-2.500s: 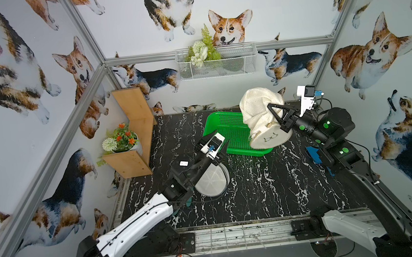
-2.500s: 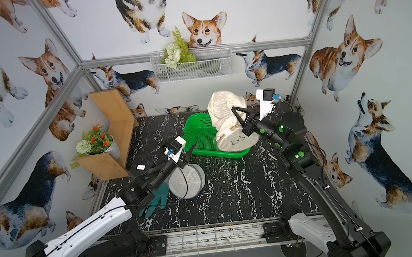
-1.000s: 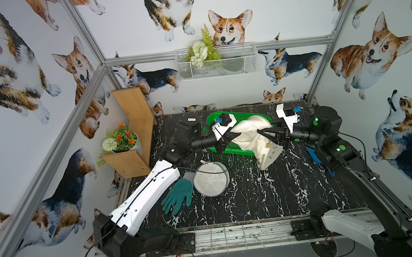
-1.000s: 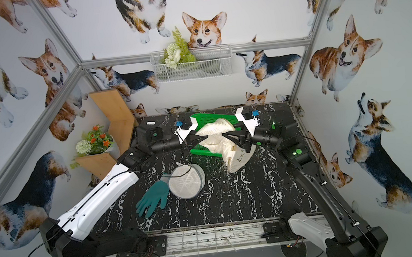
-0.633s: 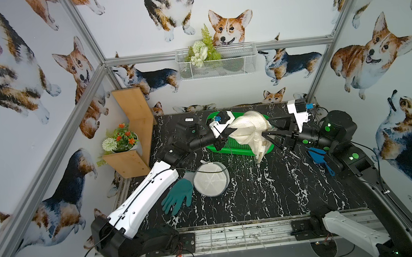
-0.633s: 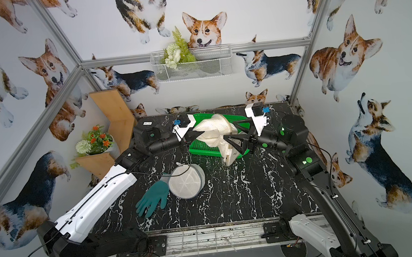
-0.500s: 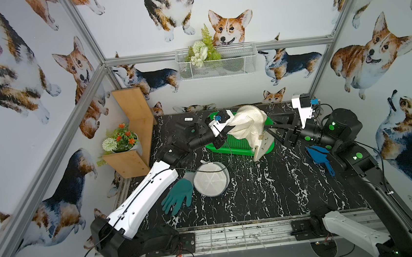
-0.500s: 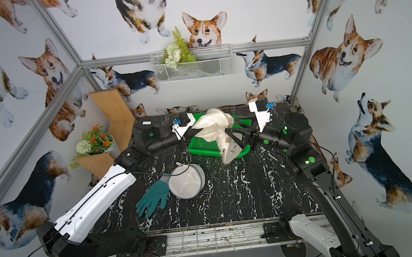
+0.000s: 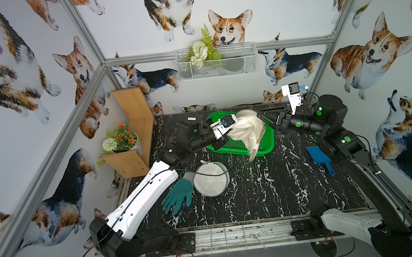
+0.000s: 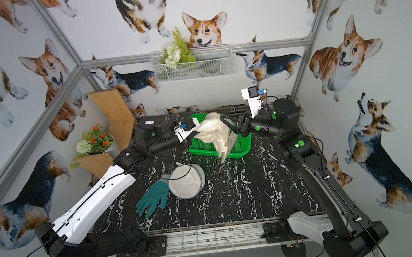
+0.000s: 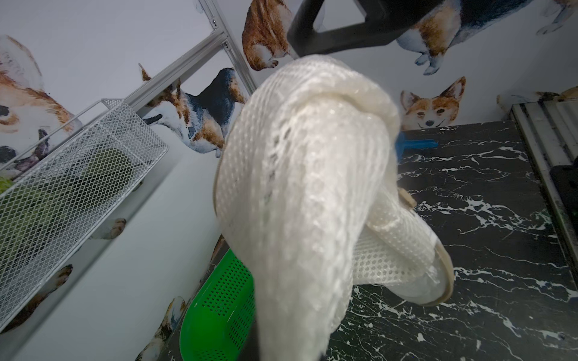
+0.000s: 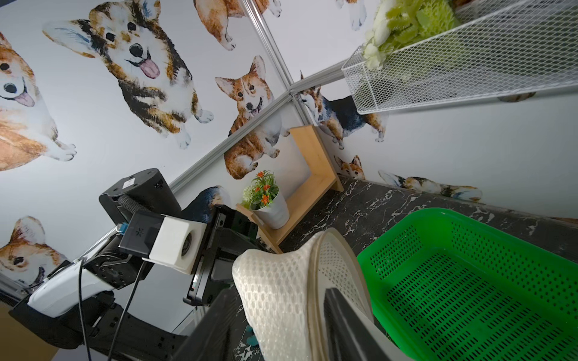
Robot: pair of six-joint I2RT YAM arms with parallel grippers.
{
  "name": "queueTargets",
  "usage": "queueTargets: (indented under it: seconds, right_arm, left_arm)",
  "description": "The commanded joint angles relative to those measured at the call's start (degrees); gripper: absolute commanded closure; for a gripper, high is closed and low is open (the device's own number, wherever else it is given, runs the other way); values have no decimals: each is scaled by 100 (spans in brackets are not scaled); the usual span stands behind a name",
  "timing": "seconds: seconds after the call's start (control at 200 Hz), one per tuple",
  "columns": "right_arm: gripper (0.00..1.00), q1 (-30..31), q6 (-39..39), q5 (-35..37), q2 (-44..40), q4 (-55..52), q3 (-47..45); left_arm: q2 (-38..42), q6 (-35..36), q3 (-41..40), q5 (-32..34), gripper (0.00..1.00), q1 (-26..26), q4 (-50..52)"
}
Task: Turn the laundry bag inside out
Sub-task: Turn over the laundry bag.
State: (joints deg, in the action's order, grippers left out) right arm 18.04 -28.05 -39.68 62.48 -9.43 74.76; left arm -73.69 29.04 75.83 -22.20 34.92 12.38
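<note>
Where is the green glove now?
In a top view, the green glove lies on the black table, on the robot's left side, next to the round white mesh pouch.

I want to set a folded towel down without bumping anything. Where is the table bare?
Widest bare patch: the table between the round mesh pouch and the blue tool, running to the front edge. A narrower strip lies in front of the teal glove. The back is crowded: the laundry bag hangs over the green basket.
</note>
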Motion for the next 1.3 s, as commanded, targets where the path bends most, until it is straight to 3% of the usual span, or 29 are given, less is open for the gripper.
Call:
queueTargets:
  seconds: [0.0,0.115,0.295,0.375,0.48,0.616,0.741,0.936,1.106,1.296]
  right_arm:
    - [49,138,116,-8,116,-216,133]
    - [56,212,176,41,309,-305,196]
    - [82,233,210,-5,344,-372,214]
    - [78,234,278,59,331,-470,231]
    - [58,224,394,282,285,-624,267]
    - [53,207,464,262,260,-815,280]
    - [64,208,507,73,298,-903,267]
    - [100,193,476,80,318,-715,259]
    - [100,-159,617,576,268,-909,293]
    - [100,-503,1070,1329,431,-1152,232]
  left_arm:
    - [-13,157,76,57,100,32,27]
    - [-23,215,120,83,100,50,95]
    - [-23,287,156,167,100,59,142]
    - [-23,306,166,204,100,68,142]
    - [-21,340,177,242,100,66,151]
    - [-31,388,220,302,100,85,177]
    - [-57,452,287,338,100,101,233]
    - [-105,590,396,372,100,123,410]
    - [0,870,410,280,100,177,622]
    - [330,1384,310,-703,100,272,710]
